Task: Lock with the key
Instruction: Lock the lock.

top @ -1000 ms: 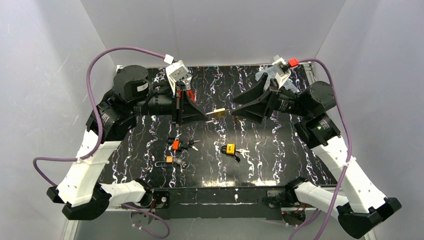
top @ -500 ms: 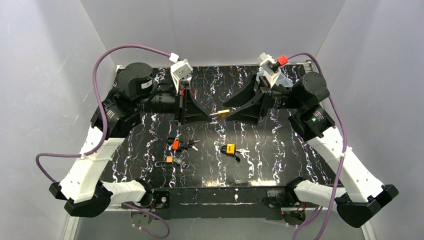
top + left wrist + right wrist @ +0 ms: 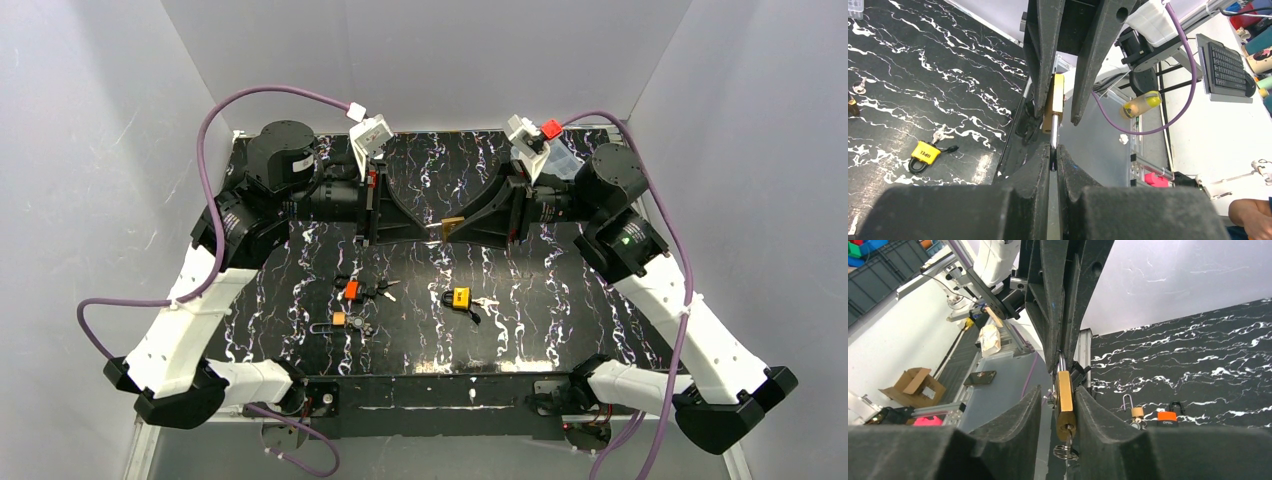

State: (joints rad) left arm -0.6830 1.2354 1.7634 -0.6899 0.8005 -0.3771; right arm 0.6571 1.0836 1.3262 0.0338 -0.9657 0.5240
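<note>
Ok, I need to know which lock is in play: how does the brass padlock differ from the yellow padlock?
The brass padlock is held in the air, its silver shackle pinched in the left tool; the yellow padlock lies flat on the table, untouched. The brass padlock's body is bare metal; the yellow padlock has a yellow cover and black shackle. Both are padlocks with U-shaped shackles.

Only lettering I can get is the dark print on the yellow padlock [image 3: 924,154] in the left wrist view. It sits tilted and ends in "PEL"; the first letters aren't clear. In the top view the same label is just a dark smudge. The orange padlock [image 3: 1166,416] in the right wrist view has a dark line of print, too small to read. The keyboard [image 3: 1226,67] key legends are unreadable.
</note>
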